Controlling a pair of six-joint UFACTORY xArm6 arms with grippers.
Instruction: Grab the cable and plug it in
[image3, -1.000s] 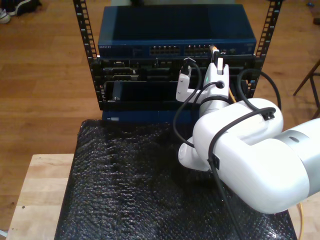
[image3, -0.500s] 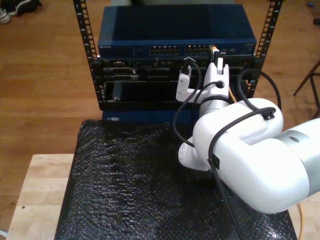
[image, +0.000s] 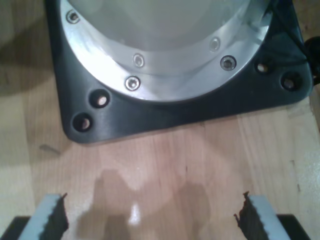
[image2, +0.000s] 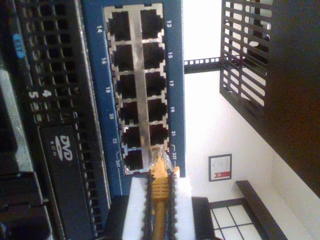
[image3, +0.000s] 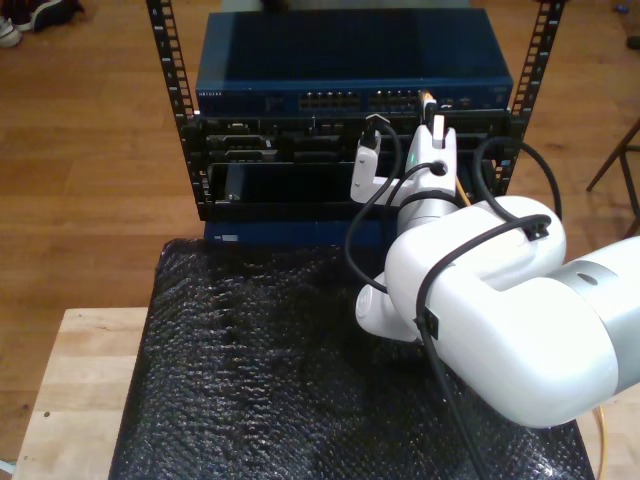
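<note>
pale wooden table (image3: 70, 400) under a black bubble-textured mat (image3: 250, 380), on wood floor (image3: 90, 150)

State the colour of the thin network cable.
Yellow-orange thin network cable, clearest in the second wrist view.

1. a warm brown wooden plank floor (image3: 90, 150) covers the room in the exterior view.
2. a pale wooden tabletop (image3: 70, 390) sits at the exterior view's lower left, partly under a black bubbled mat (image3: 260, 380).
3. a dark chair leg (image3: 612, 160) shows at the exterior view's right edge.
4. in the second wrist view, a white wall (image2: 210, 115) carries a small framed picture (image2: 220, 167), with a bright paned window (image2: 227, 220) nearby.
</note>
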